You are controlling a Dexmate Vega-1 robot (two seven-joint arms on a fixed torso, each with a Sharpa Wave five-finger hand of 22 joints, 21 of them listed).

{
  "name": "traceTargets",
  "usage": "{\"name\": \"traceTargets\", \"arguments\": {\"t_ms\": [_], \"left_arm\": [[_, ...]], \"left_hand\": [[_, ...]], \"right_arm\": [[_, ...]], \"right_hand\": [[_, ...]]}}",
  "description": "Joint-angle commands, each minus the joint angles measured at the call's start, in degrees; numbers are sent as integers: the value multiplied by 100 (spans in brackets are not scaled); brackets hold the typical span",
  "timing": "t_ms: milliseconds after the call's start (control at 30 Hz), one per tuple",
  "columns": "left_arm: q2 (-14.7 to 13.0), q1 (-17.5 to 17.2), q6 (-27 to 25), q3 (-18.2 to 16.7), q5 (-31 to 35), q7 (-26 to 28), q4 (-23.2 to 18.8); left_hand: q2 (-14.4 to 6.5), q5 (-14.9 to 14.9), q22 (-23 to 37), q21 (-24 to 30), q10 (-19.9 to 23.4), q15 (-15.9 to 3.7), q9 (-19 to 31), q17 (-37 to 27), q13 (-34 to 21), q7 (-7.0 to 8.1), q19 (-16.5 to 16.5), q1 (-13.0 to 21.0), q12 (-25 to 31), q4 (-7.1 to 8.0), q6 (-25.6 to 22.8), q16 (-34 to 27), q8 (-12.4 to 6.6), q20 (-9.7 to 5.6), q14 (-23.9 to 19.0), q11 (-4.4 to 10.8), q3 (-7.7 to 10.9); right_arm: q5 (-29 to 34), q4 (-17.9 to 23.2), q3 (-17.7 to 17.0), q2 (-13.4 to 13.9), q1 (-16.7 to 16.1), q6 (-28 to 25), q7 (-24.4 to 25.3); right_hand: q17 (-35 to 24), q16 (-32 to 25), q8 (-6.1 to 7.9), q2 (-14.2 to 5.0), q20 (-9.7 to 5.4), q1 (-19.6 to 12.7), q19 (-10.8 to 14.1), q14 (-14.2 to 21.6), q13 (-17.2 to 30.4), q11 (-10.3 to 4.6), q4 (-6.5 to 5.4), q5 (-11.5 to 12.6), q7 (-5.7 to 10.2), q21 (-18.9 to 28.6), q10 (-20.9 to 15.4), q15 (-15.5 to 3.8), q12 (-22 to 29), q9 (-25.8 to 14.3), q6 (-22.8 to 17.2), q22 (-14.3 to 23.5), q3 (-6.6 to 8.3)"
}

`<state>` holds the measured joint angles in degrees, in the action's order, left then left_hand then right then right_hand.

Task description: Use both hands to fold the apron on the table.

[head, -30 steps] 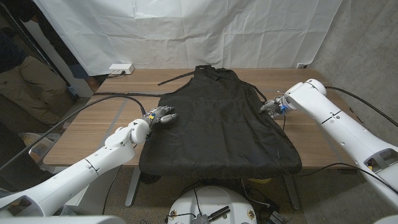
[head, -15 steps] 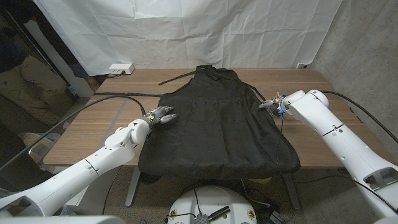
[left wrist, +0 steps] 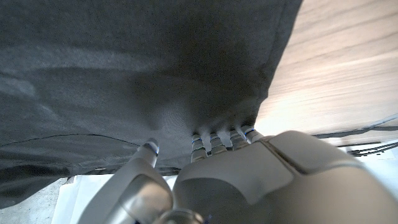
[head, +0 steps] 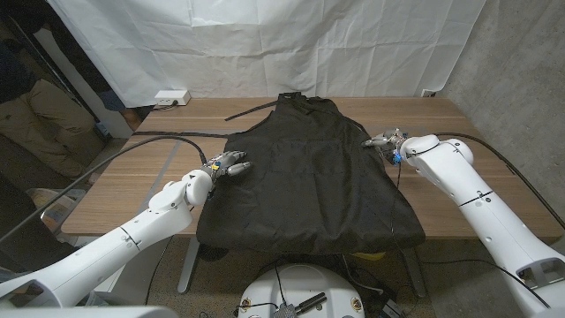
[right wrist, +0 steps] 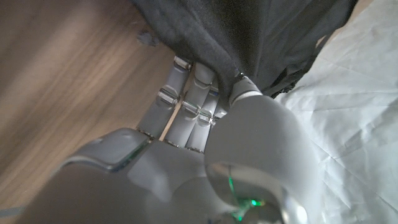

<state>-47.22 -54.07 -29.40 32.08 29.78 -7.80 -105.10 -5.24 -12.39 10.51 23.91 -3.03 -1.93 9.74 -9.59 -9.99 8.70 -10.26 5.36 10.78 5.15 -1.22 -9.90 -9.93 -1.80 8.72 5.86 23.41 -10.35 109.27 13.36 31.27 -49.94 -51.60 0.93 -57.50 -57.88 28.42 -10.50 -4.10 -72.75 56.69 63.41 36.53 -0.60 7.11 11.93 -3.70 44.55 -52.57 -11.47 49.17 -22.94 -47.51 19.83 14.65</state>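
The black fabric apron [head: 309, 177] lies spread on the brown wooden table [head: 441, 190], bib end far from the robot and its wide hem hanging over the near edge, so both side edges are open to a grasp. The left hand [head: 226, 165] sits at the apron's left side edge; in the left wrist view its fingers [left wrist: 217, 140] lie side by side and rest at the cloth's edge with the thumb apart from them, so the hand is open and nothing is pinched between them. The right hand [head: 386, 143] is at the opposite side edge, beside a thin black strap [head: 395, 190] trailing towards the hem; the right wrist view shows its fingers [right wrist: 186, 93] close together with their tips tucked beneath the fabric's edge and the thumb over it, a pinch. Holding both edges at the same height across the apron would let the cloth fold evenly. Another thin strap [head: 250, 112] lies beyond the left fingers on the wood.
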Motion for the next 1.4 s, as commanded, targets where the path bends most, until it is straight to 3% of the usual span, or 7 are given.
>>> {"name": "traceTargets", "arguments": {"t_ms": [33, 267, 800, 1400], "left_arm": [[16, -20, -25, -14, 21, 21, -25], [10, -38, 18, -24, 5, 34, -20], [-8, -35, 68, -19, 19, 45, -17], [-5, -82, 41, -58, 19, 96, -54]], "left_hand": [[9, -48, 20, 28, -25, -344, 20, -19, -31, -14, 8, 54, 16, 29, 34, -37, -28, -23, 63, 10, 16], [2, -47, 21, 20, -24, -344, 20, -19, -31, -15, 10, 55, 19, 29, 32, -39, -32, -18, 60, 1, 17], [-5, -46, 23, 6, -10, -343, 20, -18, -31, -17, 19, 56, 28, 25, 35, -40, -35, -19, 61, -7, 18], [-6, -44, 24, -13, -14, -343, 20, -17, -30, -15, 25, 57, 29, 20, 37, -41, -37, -18, 61, 10, 17]], "right_arm": [[-182, 162, -189, -121, -170, 733, 51], [-317, 260, -266, -224, -191, 877, 85], [-381, 420, -1, -446, 115, 600, 244], [-535, 187, 515, -742, 836, 135, 81]], "right_hand": [[-67, -40, 40, -2, -50, -86, 27, 50, 19, 19, -7, -9, -118, 74, -57, -94, 44, 0, -90, 17, 63], [-148, -45, 40, 7, -63, -98, 36, 63, 7, 11, -12, -16, -133, 142, -78, -93, 41, 14, -110, 28, 83], [-366, -91, 43, 44, -127, -145, 142, 171, -21, 25, 5, -39, -156, 345, -166, -101, 49, 48, -173, 42, 129], [-576, -93, 22, 64, -140, -159, 111, 205, -28, 40, 5, -61, -194, 500, -200, -99, 49, 79, -182, 42, 164]]}}
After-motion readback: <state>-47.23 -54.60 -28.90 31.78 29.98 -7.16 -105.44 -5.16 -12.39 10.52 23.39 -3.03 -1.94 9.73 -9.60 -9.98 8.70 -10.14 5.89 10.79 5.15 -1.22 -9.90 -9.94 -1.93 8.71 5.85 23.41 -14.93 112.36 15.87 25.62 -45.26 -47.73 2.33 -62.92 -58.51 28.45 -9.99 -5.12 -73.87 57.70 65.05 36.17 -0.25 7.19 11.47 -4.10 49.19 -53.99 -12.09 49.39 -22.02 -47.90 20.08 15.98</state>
